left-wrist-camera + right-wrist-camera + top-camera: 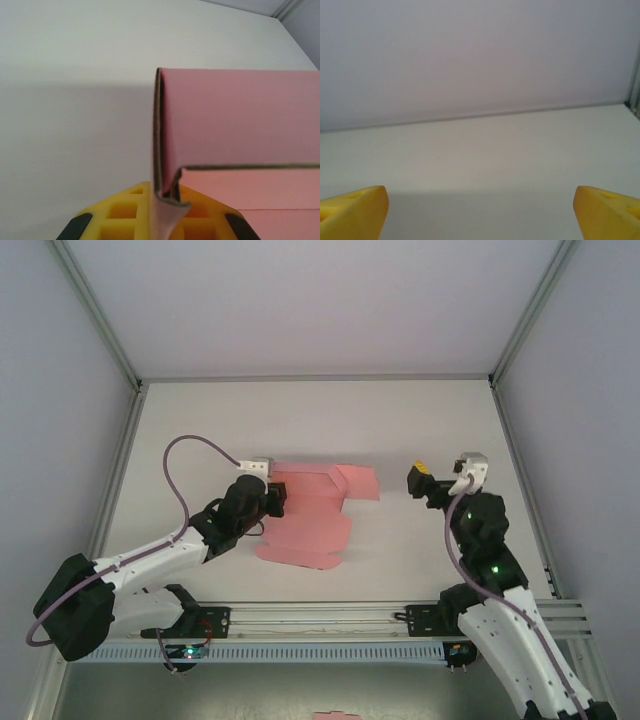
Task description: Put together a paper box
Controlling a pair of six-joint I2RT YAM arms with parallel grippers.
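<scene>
The paper box (310, 515) is a pink die-cut card sheet lying mostly flat in the middle of the table, with several flaps. My left gripper (272, 498) is at the sheet's left edge, shut on a folded-up flap. In the left wrist view the pink card (235, 120) stands upright between my yellow fingers (125, 215), and its folded corner is pinched at the jaws. My right gripper (420, 480) hovers to the right of the sheet, apart from it. It is open, its yellow fingertips (355, 210) are wide apart, and nothing lies between them.
The white table (200, 440) is walled by grey panels on a metal frame. The arms' mounting rail (400, 618) runs along the near edge. A tiny pink fragment (335, 716) shows at the bottom edge of the top view.
</scene>
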